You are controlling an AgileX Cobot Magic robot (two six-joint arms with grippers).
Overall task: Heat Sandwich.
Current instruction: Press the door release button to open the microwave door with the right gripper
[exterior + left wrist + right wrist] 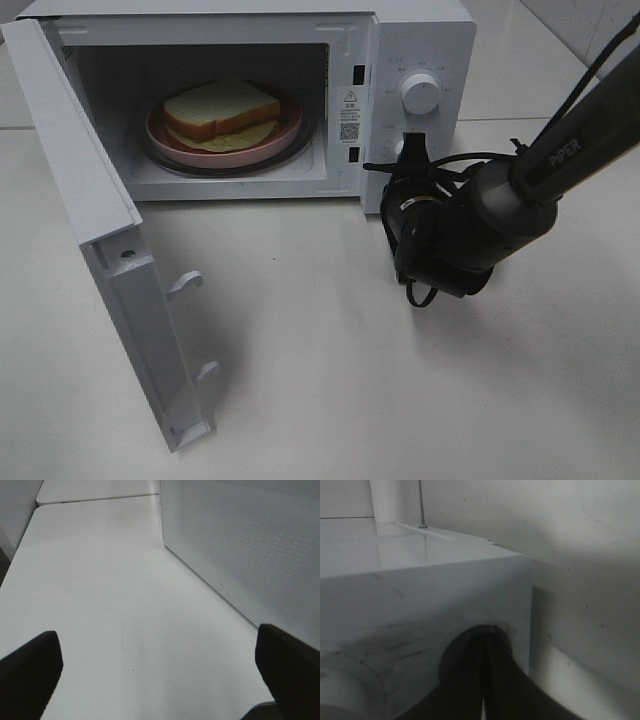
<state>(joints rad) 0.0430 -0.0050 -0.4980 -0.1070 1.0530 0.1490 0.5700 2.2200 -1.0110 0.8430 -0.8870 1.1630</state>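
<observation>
The sandwich (pixel 222 108), two white bread slices with tan crust and pale filling, lies on a round pink plate (pixel 288 133) inside the open microwave (pixel 430 40). My right gripper (pixel 408 152) is shut with nothing in it. Its tips are at the control panel just below the upper knob (pixel 419 94). In the right wrist view the shut right gripper (pixel 484 650) meets the white panel in a dark shadow. My left gripper (pixel 159 647) is open over the bare table, its fingers (pixel 30 675) wide apart beside the microwave's perforated side wall (pixel 240 545). It does not show in the exterior view.
The microwave door (pixel 95 240) stands swung open toward the front left, its latch hooks facing right. White tabletop (pixel 330 380) spreads in front of the oven. The right arm (pixel 560 160) reaches in from the right edge.
</observation>
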